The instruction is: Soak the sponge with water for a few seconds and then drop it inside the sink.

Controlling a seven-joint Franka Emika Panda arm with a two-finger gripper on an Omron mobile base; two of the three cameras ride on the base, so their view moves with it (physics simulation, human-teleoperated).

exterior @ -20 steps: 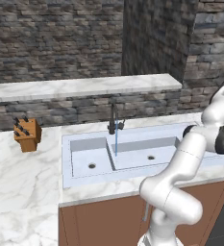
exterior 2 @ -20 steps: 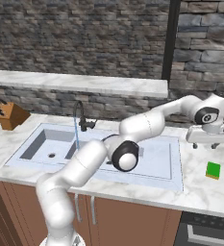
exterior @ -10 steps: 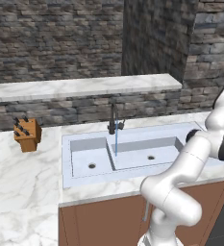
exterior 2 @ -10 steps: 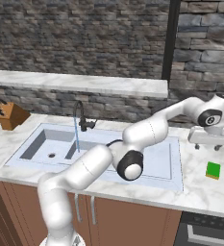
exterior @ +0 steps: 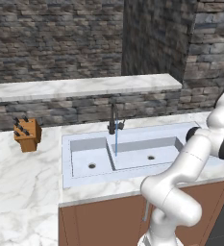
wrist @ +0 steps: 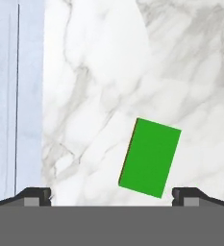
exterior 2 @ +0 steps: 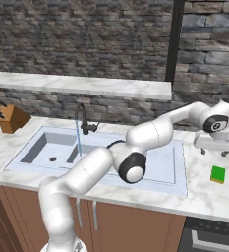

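1. The gripper [exterior 2: 214,151] hangs above the marble counter [exterior 2: 204,194] to the right of the sink [exterior 2: 177,170], its two fingers spread wide apart with nothing between them. In the hand view the two dark fingertips [wrist: 36,196] stand near opposite edges of the picture.
2. Compared with one second ago, the hand has swung further right and a little nearer the sponge [exterior 2: 217,174]; half a second ago it was already close to where it is now.
3. The sponge lies flat on the counter, just below and in front of the gripper in the right base view, apart from it and untouched. It has not moved across the three moments. In the hand view the sponge [wrist: 150,157] sits tilted, closer to the right fingertip, with a thin darker edge along its left side.
4. The water [exterior 2: 78,139] runs as a thin blue stream from the dark faucet [exterior 2: 81,118] into the sink, as it did before.
5. The knife block [exterior 2: 10,118] stands on the counter far to the left, unchanged.
6. In the left base view the arm [exterior: 195,158] runs off the right edge, so the hand is cut off there, and the sponge is out of frame.
7. The sink's pale edge [wrist: 15,96] shows along the left side of the hand view; its basins cannot be made out there.
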